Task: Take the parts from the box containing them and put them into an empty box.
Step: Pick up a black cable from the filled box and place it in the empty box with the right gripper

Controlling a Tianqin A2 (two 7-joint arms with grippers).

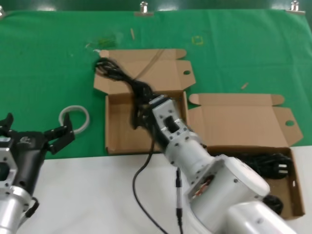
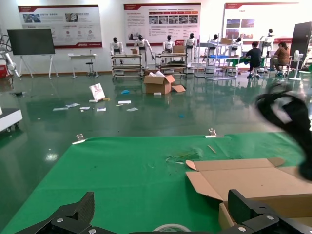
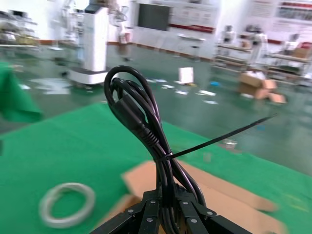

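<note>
Lifting one cable bundle over the left-hand box

Resting at the near left edge of the desk [image 1: 87,195], the left tool [image 1: 36,134] has its fingers spread and holds nothing. One tape ring [image 1: 74,118] lies just beyond it on the green cloth [image 1: 48,63]. Two cardboard boxes stand open. Over the empty box [image 1: 122,131] the right tool [image 1: 141,109] is clamped on one tied black cable bundle [image 1: 114,73], whose long axis slants up and away to the left. Rightmost, the other box [image 1: 243,126] contains more black cable [image 1: 263,161].
</note>
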